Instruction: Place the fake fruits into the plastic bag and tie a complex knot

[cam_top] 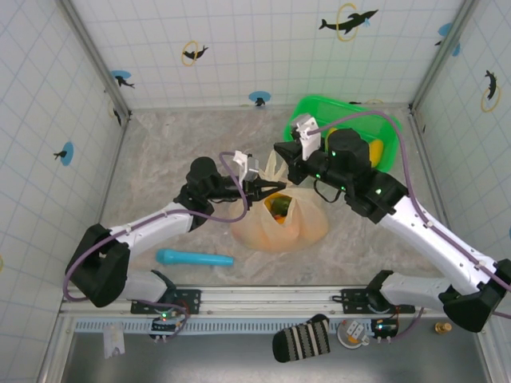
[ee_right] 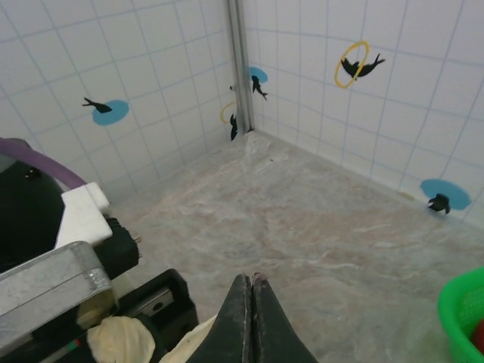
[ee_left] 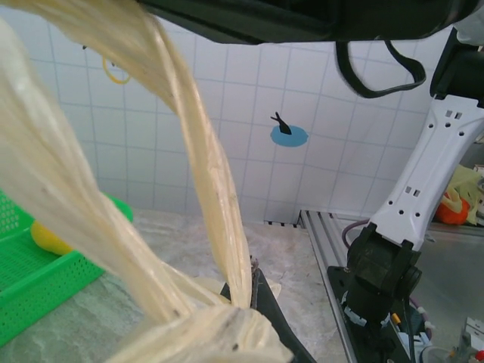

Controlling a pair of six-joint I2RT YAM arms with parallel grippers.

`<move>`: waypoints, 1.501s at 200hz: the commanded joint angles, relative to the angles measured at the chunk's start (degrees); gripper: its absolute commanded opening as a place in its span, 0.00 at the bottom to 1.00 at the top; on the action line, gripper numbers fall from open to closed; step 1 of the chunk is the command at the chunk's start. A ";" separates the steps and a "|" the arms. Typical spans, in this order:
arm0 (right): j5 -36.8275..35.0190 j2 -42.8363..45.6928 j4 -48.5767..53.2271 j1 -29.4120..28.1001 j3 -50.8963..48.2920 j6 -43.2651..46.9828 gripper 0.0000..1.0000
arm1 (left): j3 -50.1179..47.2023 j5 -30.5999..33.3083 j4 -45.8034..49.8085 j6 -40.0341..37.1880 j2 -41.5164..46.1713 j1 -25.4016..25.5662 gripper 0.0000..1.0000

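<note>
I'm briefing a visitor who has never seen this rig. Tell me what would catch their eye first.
First, the cream bag at the centre of the table, fruit showing in its mouth. The left gripper is shut on its twisted handles, stretched taut. Next, the bright green basket at the far right corner.

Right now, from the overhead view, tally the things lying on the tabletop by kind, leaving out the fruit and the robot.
plastic bag: 1
green basket: 1
blue tube: 1
Total: 3
</note>
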State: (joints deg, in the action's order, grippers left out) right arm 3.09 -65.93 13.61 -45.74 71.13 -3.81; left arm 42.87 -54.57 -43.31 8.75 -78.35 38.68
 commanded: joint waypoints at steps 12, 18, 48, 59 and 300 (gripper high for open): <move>1.01 4.45 -1.42 0.23 2.18 -1.99 0.00 | 0.94 1.37 2.21 -1.82 0.35 -0.68 0.00; 1.19 5.25 -1.63 0.23 1.73 -2.35 0.00 | 1.03 1.53 2.26 -1.55 0.22 -0.85 0.00; -0.44 9.16 -1.84 0.11 -1.88 -2.88 0.00 | 1.05 2.12 1.96 -0.88 0.48 -1.41 0.04; -0.49 10.36 -2.40 0.11 -3.37 -2.95 0.00 | 1.01 2.01 1.81 -0.84 0.57 -1.41 0.05; -7.58 21.63 -7.54 -6.65 -21.69 -4.54 0.00 | -0.48 -0.63 -4.21 4.77 0.76 -3.41 0.49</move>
State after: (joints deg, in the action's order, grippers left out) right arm -2.50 -45.45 8.97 -52.16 50.63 -8.51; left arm 43.46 -53.23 -43.16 11.11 -78.24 35.97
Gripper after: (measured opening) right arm 0.043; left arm 0.463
